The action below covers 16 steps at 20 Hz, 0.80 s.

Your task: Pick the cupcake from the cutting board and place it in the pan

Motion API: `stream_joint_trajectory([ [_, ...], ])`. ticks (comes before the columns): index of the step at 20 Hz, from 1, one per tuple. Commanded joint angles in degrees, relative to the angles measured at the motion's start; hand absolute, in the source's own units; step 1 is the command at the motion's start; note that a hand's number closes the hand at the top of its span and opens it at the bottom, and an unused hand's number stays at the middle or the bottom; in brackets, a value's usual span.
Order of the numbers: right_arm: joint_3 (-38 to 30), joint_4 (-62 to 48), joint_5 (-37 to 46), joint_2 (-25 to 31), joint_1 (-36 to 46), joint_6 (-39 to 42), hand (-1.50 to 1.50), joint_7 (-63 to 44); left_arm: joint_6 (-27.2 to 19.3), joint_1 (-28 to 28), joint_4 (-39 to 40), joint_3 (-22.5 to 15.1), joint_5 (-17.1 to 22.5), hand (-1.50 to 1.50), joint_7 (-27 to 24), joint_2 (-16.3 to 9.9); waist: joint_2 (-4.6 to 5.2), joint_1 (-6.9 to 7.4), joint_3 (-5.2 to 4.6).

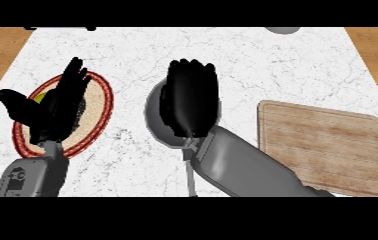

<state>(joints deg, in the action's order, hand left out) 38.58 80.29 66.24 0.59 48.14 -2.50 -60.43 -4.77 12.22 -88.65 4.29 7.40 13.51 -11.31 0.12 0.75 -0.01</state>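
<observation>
The grey pan [154, 115] lies at the counter's middle, its handle [190, 180] pointing toward me. My right hand [192, 96] hovers flat over the pan, back up and fingers stretched away from me, hiding most of the pan's inside. No cupcake shows anywhere; whether it lies beneath that hand cannot be told. The wooden cutting board [317, 149] at the right is bare. My left hand [63, 104] rests open at the left, fingers up, over a plate.
A red-rimmed plate [102, 109] sits at the left under my left hand, with a yellow-green thing [40, 98] partly hidden on it. A grey rounded object [283, 30] pokes in at the far edge. White marble counter [295, 69] spreads between them.
</observation>
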Motion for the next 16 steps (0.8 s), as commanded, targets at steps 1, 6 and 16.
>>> stream_joint_trajectory([
  [1, -1.01, -4.42, -0.37, -0.56, -3.37, -7.91, 1.5, 0.21, 0.44, -4.4, -4.72, -0.98, -0.15, 0.0, 0.09, 0.64, -0.1, 0.16, 0.02],
  [6, 0.04, -13.61, -2.94, -0.57, -6.9, -18.89, 1.5, 7.75, -0.53, 1.13, 0.17, 0.12, -0.63, 0.0, 0.63, 0.86, 0.05, -0.06, 0.02],
  [16, -7.48, -31.42, -17.44, -0.59, -6.36, -27.8, -1.5, 12.49, 0.26, -0.97, -1.72, -0.92, -1.1, 0.0, -0.49, 1.7, 0.39, 0.79, 0.04],
])
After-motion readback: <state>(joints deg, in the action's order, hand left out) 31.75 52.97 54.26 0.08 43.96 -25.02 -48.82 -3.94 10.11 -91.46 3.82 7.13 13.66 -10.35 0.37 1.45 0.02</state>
